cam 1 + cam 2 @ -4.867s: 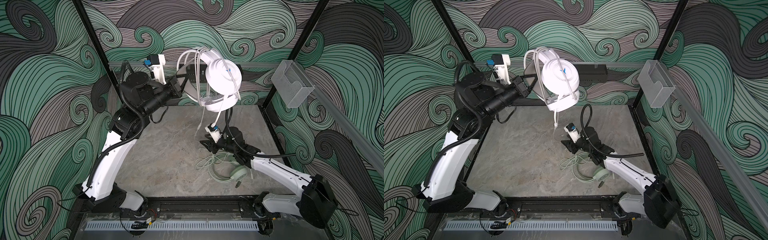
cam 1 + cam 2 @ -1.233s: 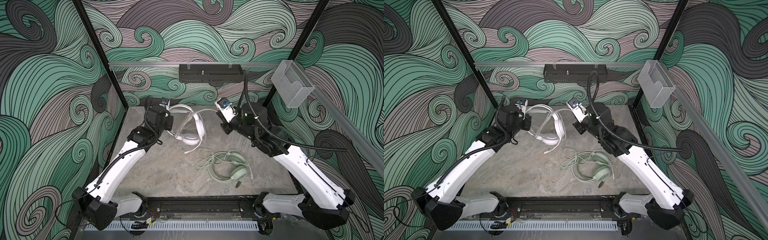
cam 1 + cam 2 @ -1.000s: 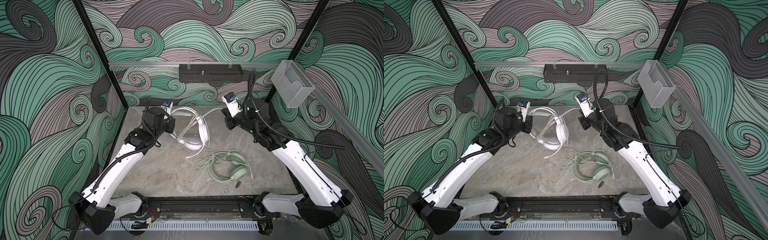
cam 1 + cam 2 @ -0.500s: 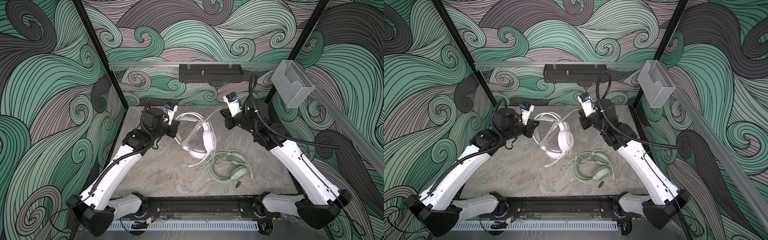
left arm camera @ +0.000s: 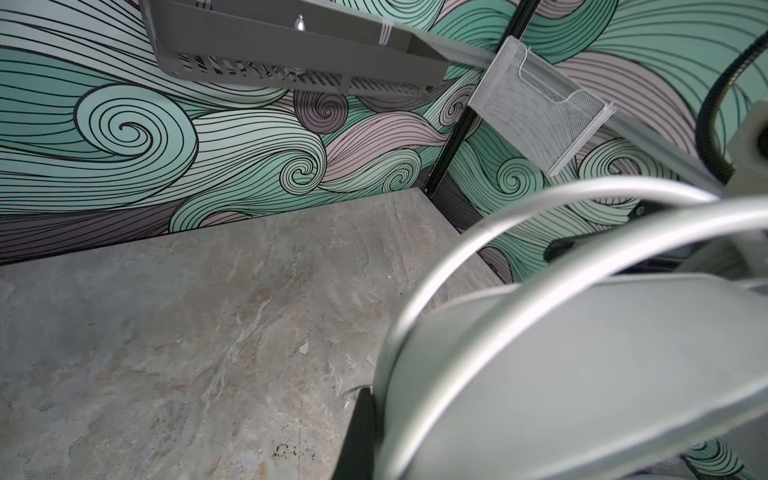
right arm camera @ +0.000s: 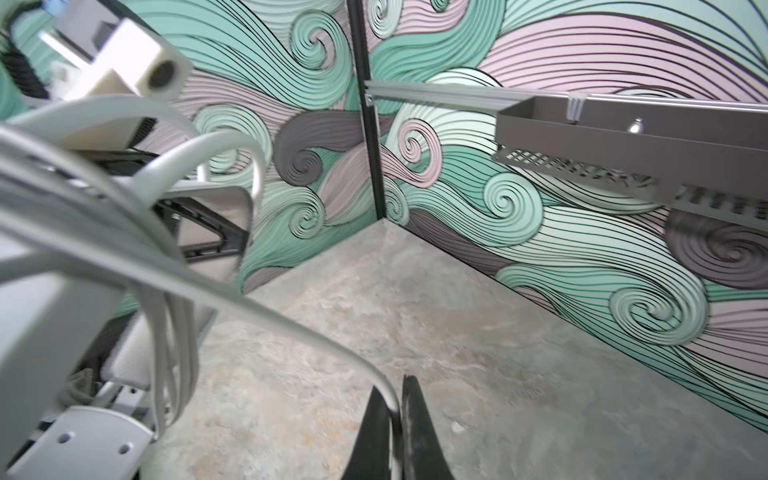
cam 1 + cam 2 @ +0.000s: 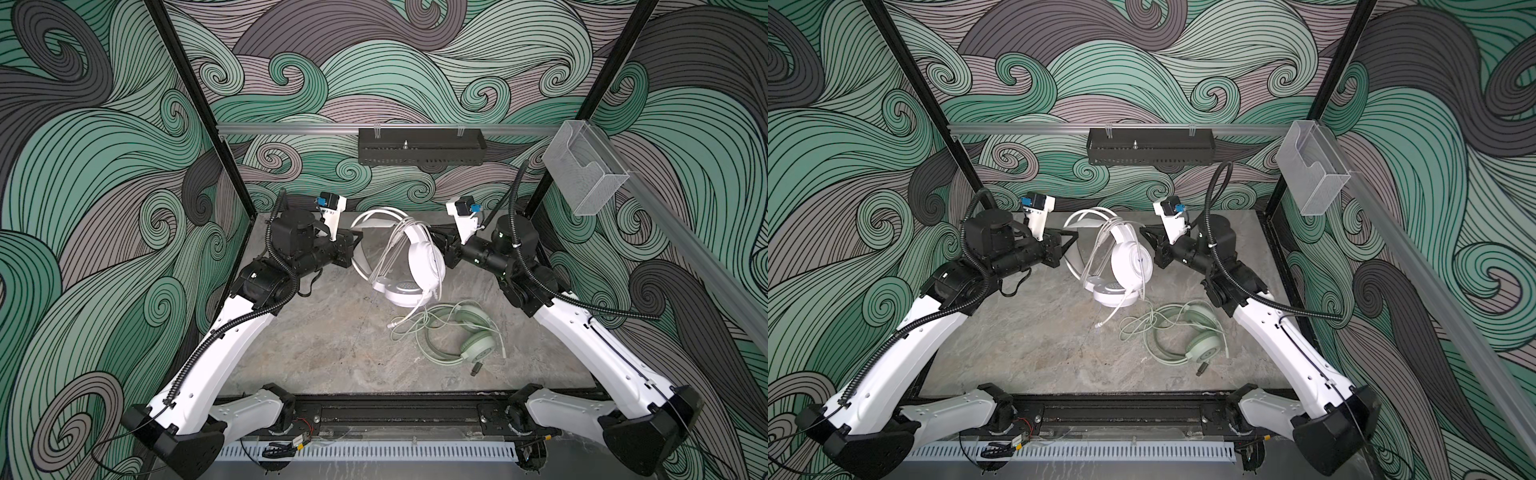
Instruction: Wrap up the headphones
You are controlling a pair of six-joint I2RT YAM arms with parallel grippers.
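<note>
The white headphones [image 7: 426,262] [image 7: 1129,259] hang well above the table at the back centre, between both arms. My left gripper [image 7: 360,236] [image 7: 1074,237] [image 5: 372,415] is shut on their wide headband [image 5: 582,374]. Several loops of thin white cable [image 7: 390,253] [image 6: 174,332] lie over the band. My right gripper [image 7: 434,228] [image 7: 1143,229] [image 6: 397,411] is shut on a strand of that cable [image 6: 291,328]. The cable's loose end [image 7: 397,322] hangs above the table. The mint green headphones [image 7: 478,343] [image 7: 1204,345] lie front right in their own loose cable.
A black slotted tray [image 7: 419,145] hangs on the back rail, and a grey mesh holder [image 7: 586,166] is mounted on the right rail. Black corner posts [image 7: 232,174] stand behind each arm. Bare stone tabletop [image 7: 324,345] shows to the left and front.
The white headphones came down from high in the air but are still well above the table. In the last second they rose and shifted slightly right, the left gripper following and the right gripper closing in.
</note>
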